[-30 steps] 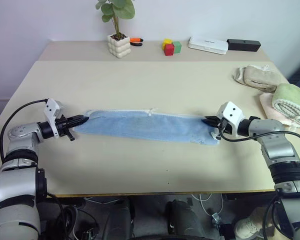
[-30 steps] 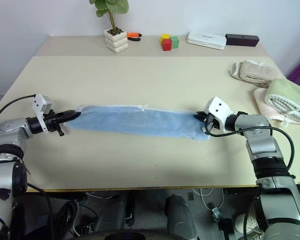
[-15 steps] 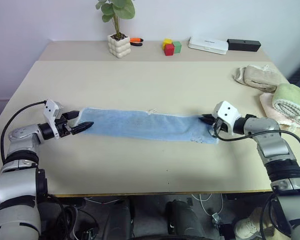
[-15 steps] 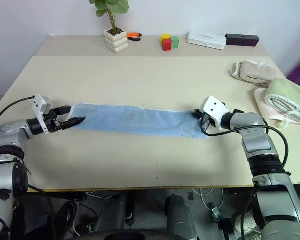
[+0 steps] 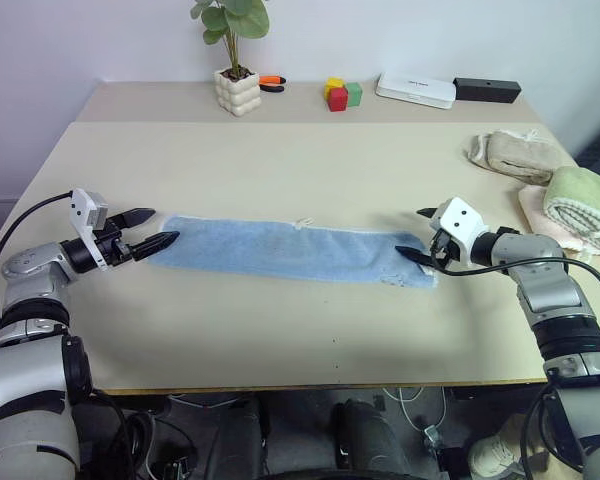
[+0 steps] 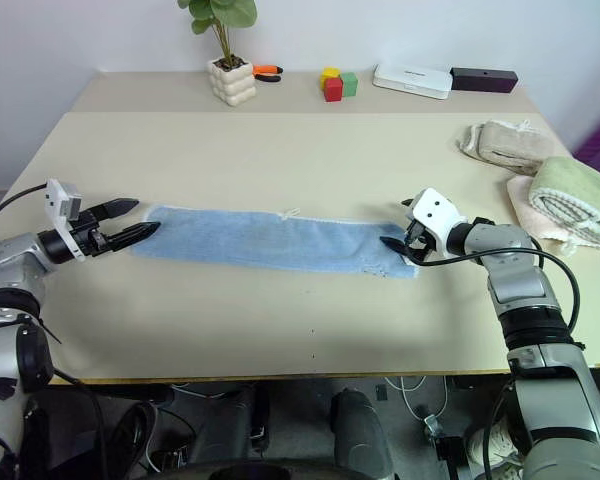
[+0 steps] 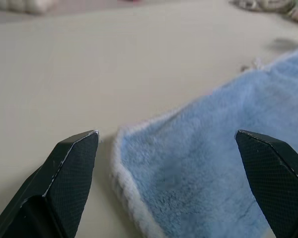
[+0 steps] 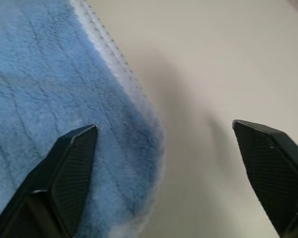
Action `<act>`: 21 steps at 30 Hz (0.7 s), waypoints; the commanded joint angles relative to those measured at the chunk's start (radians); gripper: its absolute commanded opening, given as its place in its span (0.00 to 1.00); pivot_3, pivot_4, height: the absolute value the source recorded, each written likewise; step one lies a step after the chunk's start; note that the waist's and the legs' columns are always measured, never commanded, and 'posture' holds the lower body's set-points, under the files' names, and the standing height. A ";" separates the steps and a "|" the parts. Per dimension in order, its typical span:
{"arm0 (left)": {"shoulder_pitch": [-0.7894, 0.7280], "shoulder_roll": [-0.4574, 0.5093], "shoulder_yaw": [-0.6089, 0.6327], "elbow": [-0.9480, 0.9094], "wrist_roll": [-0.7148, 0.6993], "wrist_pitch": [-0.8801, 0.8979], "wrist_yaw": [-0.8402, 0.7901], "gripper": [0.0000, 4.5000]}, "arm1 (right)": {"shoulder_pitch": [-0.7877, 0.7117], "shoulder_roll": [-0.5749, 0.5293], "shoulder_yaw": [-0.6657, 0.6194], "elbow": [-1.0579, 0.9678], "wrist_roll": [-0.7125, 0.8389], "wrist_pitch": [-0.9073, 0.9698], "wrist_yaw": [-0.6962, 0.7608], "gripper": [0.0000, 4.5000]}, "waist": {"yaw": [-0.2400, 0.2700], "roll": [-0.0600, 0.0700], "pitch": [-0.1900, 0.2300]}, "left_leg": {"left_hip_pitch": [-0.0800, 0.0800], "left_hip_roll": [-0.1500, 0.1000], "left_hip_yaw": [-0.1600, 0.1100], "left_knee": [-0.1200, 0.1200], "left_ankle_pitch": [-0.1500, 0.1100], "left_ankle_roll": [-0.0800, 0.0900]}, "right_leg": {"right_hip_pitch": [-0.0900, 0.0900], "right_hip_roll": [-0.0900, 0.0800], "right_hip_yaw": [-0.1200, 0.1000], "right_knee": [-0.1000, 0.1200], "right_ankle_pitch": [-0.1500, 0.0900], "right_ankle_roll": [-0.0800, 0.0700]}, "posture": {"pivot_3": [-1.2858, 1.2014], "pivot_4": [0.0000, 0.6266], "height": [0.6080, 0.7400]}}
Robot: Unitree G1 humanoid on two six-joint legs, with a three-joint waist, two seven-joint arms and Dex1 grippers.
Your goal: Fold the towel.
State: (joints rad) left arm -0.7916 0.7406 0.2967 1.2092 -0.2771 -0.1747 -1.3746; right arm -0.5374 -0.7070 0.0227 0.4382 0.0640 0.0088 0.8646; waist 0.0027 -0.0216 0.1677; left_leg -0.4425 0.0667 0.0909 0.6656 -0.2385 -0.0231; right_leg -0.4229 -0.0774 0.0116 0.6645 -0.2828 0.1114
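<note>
Towel: the light blue terry towel (image 5: 295, 250) lies flat on the beige table (image 5: 280, 160) as a long narrow band, already doubled lengthwise by the look of it, stretched across the robot's front between its two arms.
Left gripper: the left gripper (image 5: 148, 230) hovers just off the band's left short end, fingers spread wide, holding nothing; the left wrist view shows the pale stitched edge (image 7: 124, 183) between its fingertips (image 7: 74, 153) but apart from them.
Right gripper: the right gripper (image 5: 420, 234) sits at the right short end, jaws wide apart and empty, one fingertip over the towel's corner, the other over bare table.
Step in hand: judging by the released ends, the lengthwise fold is laid down and the crosswise fold is not yet begun.
Next move: one gripper likely needs to pinch both layers at its short end, lift, and carry that end over to meet the other, keeping the edges aligned.
Risk: pinching only the top layer would pull the band open.
Bystanders: the beige rolled towel (image 5: 520, 154) and green ribbed towel (image 5: 585, 205) lie close together at the table's right edge.
</note>
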 commanded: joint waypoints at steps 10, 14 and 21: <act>0.181 -0.293 0.071 -0.833 -0.328 0.582 0.333 0.03 | 0.102 0.429 -0.140 -0.580 0.235 0.414 -0.496 0.00 | -0.001 0.000 -0.001 | 0.000 0.000 -0.004 0.000 0.001 -0.001 | 0.002 0.000 0.000 0.001 0.000 0.000 | 0.52 0.24 0.96; 0.223 -0.427 0.028 -0.861 -0.281 0.546 0.478 0.01 | 0.125 0.532 -0.086 -0.535 0.166 0.407 -0.611 0.00 | 0.000 0.000 -0.001 | 0.000 -0.001 -0.004 0.001 0.001 -0.001 | 0.002 0.000 0.000 0.001 0.000 0.000 | 0.52 0.24 0.96; 0.195 -0.505 0.007 -0.701 -0.165 0.414 0.710 0.01 | 0.187 0.567 -0.068 -0.420 0.094 0.373 -0.689 0.00 | 0.001 0.000 -0.001 | 0.000 -0.001 -0.005 0.000 0.001 -0.001 | 0.002 0.000 0.000 0.001 0.000 0.000 | 0.52 0.24 0.96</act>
State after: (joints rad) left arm -0.5826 0.2112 0.3024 0.5023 -0.4667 0.2832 -0.6787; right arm -0.3580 -0.1355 -0.0206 0.0186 0.1689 0.4104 0.1936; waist 0.0032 -0.0218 0.1670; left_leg -0.4423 0.0656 0.0862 0.6656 -0.2378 -0.0242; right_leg -0.4209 -0.0769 0.0112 0.6647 -0.2828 0.1117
